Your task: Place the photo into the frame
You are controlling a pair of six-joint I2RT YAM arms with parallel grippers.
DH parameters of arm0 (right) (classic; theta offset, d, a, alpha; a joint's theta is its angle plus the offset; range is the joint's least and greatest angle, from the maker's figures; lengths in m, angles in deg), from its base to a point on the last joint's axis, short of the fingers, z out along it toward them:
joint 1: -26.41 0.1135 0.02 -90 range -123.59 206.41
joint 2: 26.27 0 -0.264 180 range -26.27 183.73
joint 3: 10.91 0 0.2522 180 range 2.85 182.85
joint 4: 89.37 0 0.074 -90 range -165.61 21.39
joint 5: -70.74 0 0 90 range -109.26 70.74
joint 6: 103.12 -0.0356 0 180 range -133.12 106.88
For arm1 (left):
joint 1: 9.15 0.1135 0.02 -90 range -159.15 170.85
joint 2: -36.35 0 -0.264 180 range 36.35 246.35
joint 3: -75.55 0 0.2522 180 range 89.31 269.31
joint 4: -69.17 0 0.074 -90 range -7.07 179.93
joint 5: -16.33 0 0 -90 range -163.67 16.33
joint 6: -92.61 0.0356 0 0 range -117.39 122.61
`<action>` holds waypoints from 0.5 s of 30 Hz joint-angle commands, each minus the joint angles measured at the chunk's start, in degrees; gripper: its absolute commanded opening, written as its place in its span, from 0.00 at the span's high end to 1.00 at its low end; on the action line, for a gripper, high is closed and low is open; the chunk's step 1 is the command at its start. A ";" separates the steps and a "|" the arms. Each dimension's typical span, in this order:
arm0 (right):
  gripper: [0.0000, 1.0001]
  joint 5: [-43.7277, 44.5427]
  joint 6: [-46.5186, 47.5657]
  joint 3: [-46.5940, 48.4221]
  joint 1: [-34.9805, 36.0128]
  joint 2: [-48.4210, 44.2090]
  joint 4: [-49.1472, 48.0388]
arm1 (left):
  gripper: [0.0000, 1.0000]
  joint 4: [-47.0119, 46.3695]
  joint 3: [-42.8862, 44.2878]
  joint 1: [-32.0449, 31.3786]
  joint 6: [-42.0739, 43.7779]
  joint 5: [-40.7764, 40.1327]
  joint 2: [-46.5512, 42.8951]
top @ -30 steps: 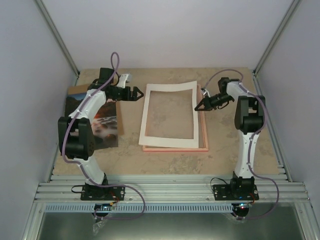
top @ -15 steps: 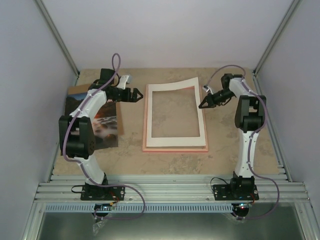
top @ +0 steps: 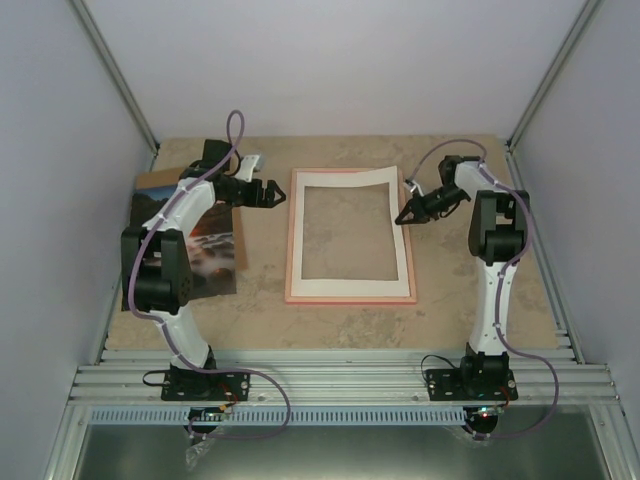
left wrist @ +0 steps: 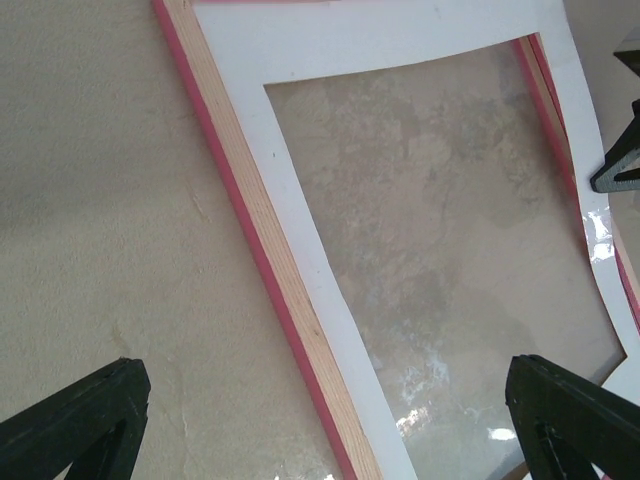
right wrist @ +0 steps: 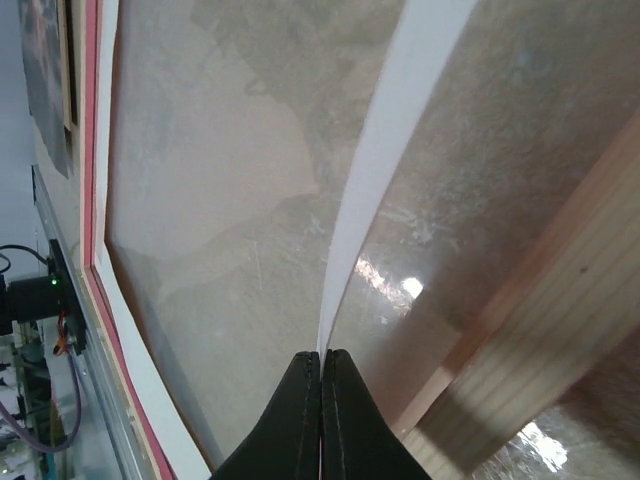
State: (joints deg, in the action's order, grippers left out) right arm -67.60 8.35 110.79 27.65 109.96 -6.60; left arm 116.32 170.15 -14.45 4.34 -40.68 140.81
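Two claws: L gripper [top: 263,192], spread wide, hangs btwn the frame [top: 350,298] and the photo [top: 205,250]. The photo lies flat to its near left, long axis front-to-back, so L is nearer. R gripper [top: 404,216] is pinching the white mat [top: 345,178] at its right edge.

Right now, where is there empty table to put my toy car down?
Best spot: the bare strip of table between the frame and the arm bases. The far strip behind the frame is free. It's crowded left, with the photo and left fingers, and right, where the right fingers pinch the white mat.
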 commanded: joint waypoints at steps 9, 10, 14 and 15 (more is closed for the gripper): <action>0.98 -1.07 -0.34 -0.70 0.23 -2.38 1.20 | 0.01 1.34 0.96 0.37 1.38 -1.63 0.50; 0.94 -1.05 -0.86 -1.28 0.60 -2.57 0.41 | 0.01 1.33 1.00 0.37 1.41 -1.64 0.75; 0.85 -0.35 -3.22 -3.11 1.57 -3.73 -2.96 | 0.01 1.53 1.29 0.38 1.51 -1.94 0.97; 0.83 0.17 -3.76 -3.12 1.58 -3.89 -3.56 | 0.01 1.49 1.33 0.33 1.59 -2.12 0.98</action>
State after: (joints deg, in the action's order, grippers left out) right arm -67.42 6.78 108.87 28.24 109.00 -7.15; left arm 117.33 170.15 -14.38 5.02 -41.95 140.85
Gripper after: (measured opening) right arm 0.140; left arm 0.993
